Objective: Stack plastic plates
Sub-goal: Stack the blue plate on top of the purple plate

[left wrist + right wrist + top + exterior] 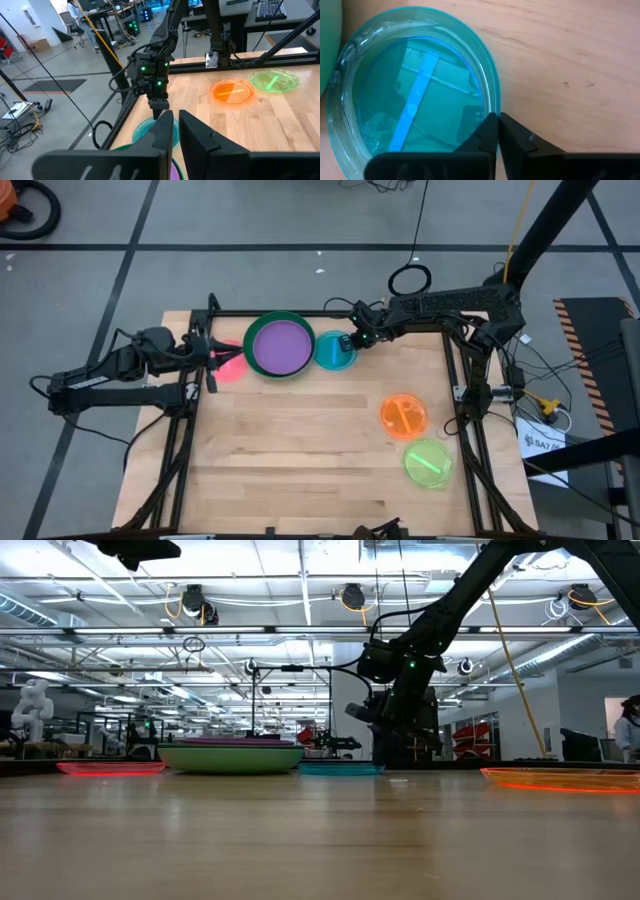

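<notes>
Blue plate (334, 351) at bench (300, 450) rear, beside the purple plate (279, 346) nested in the green plate (262, 330); right tool (357, 338) clamped on its rim. Left tool (205, 352), fingers nearly together, near pink plate (230, 366). Orange plate (404, 416) and lime plate (429, 463) lie at the right.

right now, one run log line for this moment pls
stage: stacking plates | right gripper: at blue plate rim, jaws nearly closed | left gripper: by pink plate | stack: purple on green | loose: orange plate, lime plate
</notes>
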Motion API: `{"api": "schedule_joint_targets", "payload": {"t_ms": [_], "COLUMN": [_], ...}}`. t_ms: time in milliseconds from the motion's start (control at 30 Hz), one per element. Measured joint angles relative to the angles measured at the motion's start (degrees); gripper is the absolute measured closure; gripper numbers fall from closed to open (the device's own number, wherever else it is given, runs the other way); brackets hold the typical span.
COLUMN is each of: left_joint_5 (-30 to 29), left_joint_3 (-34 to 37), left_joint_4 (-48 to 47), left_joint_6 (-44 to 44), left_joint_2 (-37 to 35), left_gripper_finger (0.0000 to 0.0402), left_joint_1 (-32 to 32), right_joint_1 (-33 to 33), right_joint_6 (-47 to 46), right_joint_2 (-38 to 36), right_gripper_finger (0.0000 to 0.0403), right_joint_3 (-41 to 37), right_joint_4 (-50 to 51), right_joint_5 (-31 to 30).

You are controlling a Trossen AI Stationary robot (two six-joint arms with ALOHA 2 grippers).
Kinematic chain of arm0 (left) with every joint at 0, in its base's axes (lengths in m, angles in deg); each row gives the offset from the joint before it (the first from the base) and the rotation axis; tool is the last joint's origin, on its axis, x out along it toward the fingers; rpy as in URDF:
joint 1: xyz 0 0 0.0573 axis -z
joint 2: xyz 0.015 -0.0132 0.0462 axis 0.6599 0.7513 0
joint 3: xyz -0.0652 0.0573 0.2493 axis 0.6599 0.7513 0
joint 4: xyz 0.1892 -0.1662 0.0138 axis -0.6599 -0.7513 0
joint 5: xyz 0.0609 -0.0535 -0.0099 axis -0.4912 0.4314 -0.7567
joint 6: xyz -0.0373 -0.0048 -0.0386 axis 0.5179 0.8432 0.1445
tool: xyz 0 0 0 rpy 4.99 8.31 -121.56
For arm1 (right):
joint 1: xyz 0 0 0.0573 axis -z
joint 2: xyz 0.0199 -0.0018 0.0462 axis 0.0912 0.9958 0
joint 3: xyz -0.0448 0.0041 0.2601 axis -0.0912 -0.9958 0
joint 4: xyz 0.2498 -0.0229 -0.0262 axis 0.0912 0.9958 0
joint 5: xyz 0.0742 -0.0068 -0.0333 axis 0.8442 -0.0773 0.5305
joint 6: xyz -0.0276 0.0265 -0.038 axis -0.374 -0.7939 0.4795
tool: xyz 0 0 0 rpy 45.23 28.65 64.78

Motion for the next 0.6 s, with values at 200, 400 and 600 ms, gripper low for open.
{"api": "schedule_joint_targets", "payload": {"t_ms": [200,400,600], "left_joint_5": [0.00,0.00,0.00], "left_joint_3": [0.00,0.00,0.00], "left_joint_4": [0.00,-0.13,-0.46], "left_joint_6": [0.00,0.09,0.30], "left_joint_2": [0.00,0.00,0.00], "left_gripper_finger": [0.0364,0.0364,0.0364], "left_joint_1": [0.00,0.02,0.04], "right_joint_1": [0.37,1.69,2.88], "right_joint_6": [0.09,0.76,1.51], "right_joint_2": [-0.23,-1.65,-4.50], "right_gripper_finger": [0.0392,0.0400,0.0401], "right_joint_3": [0.00,-0.04,-0.04], "right_joint_4": [0.42,1.08,2.89], "right_joint_5": [0.39,2.79,3.45]}}
